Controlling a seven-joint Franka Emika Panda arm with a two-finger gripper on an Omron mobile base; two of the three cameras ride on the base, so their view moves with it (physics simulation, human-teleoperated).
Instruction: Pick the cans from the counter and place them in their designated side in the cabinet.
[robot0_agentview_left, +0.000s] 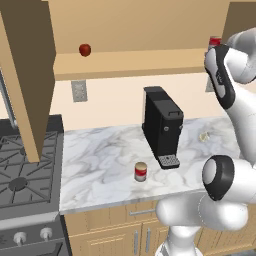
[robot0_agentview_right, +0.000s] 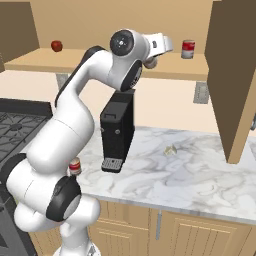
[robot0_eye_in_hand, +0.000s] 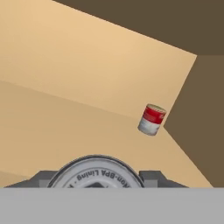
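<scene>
Held can (robot0_eye_in_hand: 95, 171) fills tool (robot0_eye_in_hand: 96, 177); shelf can (robot0_eye_in_hand: 152, 119) stands beyond, rightward.

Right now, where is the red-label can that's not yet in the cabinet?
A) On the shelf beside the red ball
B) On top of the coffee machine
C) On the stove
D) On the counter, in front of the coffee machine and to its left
D: the left base view shows the can standing upright on the counter, just left of the coffee machine's drip tray.
</scene>
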